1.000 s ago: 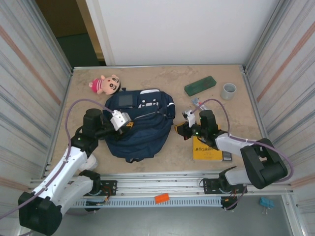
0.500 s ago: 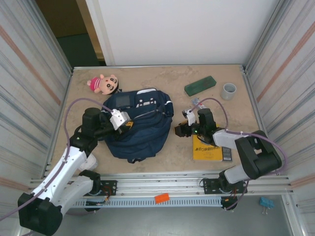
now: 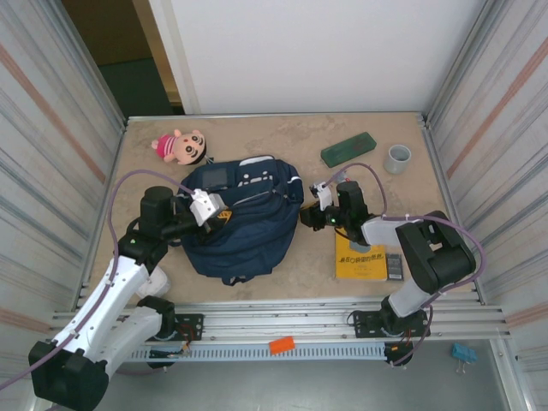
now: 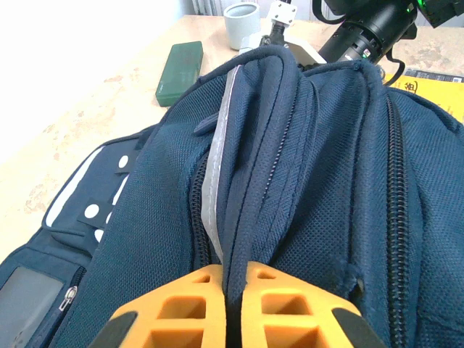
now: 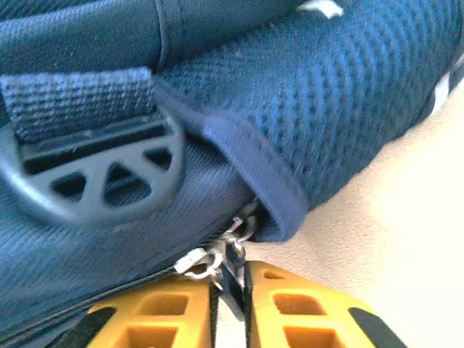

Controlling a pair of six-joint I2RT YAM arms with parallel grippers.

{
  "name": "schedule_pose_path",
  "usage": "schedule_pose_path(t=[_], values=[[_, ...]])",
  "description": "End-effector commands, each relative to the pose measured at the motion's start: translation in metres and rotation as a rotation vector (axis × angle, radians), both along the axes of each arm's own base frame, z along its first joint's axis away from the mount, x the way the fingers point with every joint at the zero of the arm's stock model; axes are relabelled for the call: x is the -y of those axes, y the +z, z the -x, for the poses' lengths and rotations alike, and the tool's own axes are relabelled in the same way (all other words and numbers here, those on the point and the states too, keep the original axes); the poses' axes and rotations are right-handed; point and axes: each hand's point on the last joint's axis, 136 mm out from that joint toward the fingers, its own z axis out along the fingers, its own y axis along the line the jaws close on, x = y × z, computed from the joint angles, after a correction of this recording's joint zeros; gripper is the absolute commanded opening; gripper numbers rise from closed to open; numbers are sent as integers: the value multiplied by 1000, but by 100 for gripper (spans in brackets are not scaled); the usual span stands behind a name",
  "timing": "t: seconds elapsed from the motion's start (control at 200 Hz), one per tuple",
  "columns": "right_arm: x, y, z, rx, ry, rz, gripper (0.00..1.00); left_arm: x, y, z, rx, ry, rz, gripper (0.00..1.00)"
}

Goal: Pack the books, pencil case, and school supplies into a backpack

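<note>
The backpack, its zip looking closed, lies right in front of the left end effector, which is pressed together on a fold of its top. The right end effector has left the book, now just behind it, and pinches the zip pull. I judge opening comes next.

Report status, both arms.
Left gripper shut on backpack fold. Right gripper shut on zipper pull. Book, pencil case not yet packed.

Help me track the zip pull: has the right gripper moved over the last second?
Yes. The right gripper shifted left, away from the yellow book, toward the backpack.
</note>
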Motion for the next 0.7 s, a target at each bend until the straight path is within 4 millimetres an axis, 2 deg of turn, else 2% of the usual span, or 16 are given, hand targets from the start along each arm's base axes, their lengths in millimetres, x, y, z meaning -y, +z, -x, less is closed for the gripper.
schedule_pose_path(t=[0.0, 0.04, 0.115, 0.311, 0.541, 0.692], values=[[2, 11, -2, 20, 2, -15, 8, -2, 45, -8, 149, 28, 49, 0], [3, 12, 2, 12, 9, -14, 3, -4, 43, -12, 148, 48, 44, 0], [3, 12, 7, -5, 23, -18, 0, -7, 41, -17, 149, 78, 39, 0], [-1, 22, 25, -50, 84, -44, 0, -11, 38, -24, 133, 125, 26, 0], [-7, 46, 64, -118, 192, -87, 0, -19, 32, -35, 115, 196, 17, 0], [-11, 56, 89, -152, 241, -78, 0, -20, 22, -43, 150, 276, -46, 0]])
